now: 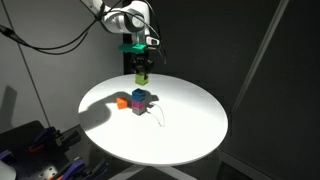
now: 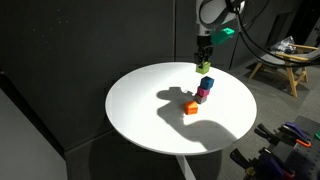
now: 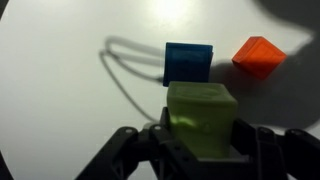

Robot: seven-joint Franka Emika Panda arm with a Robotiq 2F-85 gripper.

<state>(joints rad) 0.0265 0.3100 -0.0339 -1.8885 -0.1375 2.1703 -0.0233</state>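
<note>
Worktop: round and white [image 1: 190, 130], on a single central support. It carries four small blocks grouped near the middle, and a dark backdrop surrounds it.

Arm: white [image 1: 125, 20], reaching in from above the far edge in both exterior views. The wrist points straight down, so the gripper meets the blocks from the top.

Gripper: [image 3: 202, 138] clamped on the green block, with one finger against each of two opposite side faces. The flat pads on parallel faces keep the block level and stop it twisting.

Green block: [image 3: 202, 115] held in the air, clear of the worktop. In an exterior view [image 1: 143, 72] it hangs just above the grouped blocks, nearly over the blue one. It touches nothing but the fingers, and its lower part sits below the fingertips with the underside free.

Blue block: [image 3: 189, 62] lies square and flat, nearest of the four to the held block. In an exterior view [image 2: 206, 83] it appears to rest on the purple block.

Purple block: [image 2: 202, 96] seen only from the side. The wrist view does not show it, which fits a position under the blue block.

Orange block: [image 3: 258, 55] sits on the worktop just beside the blue block, turned at an angle to it. Whether the two touch cannot be told.
</note>
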